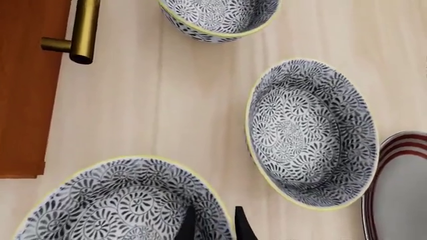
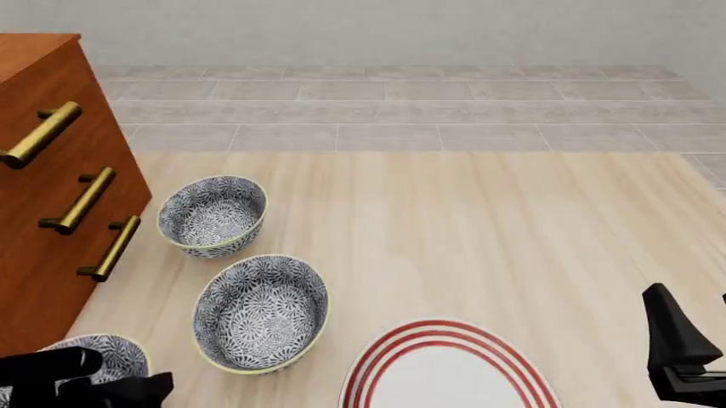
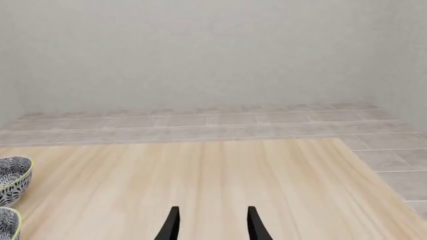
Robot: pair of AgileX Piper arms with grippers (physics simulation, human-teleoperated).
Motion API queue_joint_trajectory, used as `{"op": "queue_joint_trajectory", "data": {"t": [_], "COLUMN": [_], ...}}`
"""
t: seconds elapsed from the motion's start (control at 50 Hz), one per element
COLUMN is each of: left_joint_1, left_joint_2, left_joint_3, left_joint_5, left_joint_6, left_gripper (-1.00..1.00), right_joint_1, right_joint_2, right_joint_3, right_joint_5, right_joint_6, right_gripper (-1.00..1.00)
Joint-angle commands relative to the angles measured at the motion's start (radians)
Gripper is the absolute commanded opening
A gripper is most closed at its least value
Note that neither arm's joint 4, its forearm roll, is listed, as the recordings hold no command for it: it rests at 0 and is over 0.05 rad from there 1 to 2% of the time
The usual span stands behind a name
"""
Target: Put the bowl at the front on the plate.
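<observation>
The bowl (image 2: 111, 355) at the front, blue-grey floral with a yellow-green rim, sits at the table's near left corner and is partly hidden by my left arm. In the left wrist view the bowl (image 1: 120, 200) has its rim between the two fingers of my left gripper (image 1: 213, 226), one finger inside and one outside, drawn in narrow on the rim. The white plate (image 2: 445, 333) with red rings lies at the near centre, and its edge shows in the left wrist view (image 1: 400, 190). My right gripper (image 3: 212, 225) stands open over bare table at the near right (image 2: 681, 357).
Two more floral bowls stand behind the front one: a middle bowl (image 2: 261, 313) (image 1: 310, 132) close to the plate and a far bowl (image 2: 212, 214) (image 1: 220, 17). A wooden cabinet (image 2: 46, 187) with brass handles (image 1: 83, 30) borders the left side. A tiled strip and a wall lie beyond.
</observation>
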Motion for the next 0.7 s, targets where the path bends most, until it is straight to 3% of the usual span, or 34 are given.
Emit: {"op": "queue_joint_trajectory", "data": {"t": [0.02,0.48,0.7], "left_joint_1": [0.011,0.068,0.065], "left_joint_2": [-0.116,-0.206,-0.217], "left_joint_3": [-0.068,-0.248,-0.328], "left_joint_5": [0.13,0.252,0.287], "left_joint_6": [0.009,0.064,0.03], "left_gripper": [-1.0,-1.0,-1.0], "right_joint_1": [0.0,-0.002,-0.003], "right_joint_2": [0.0,0.0,0.0], "right_joint_3": [-0.001,-0.001,-0.001], "right_joint_5": [0.002,0.002,0.003], "right_joint_6": [0.001,0.008,0.009], "right_gripper": [1.0,1.0,1.0]}}
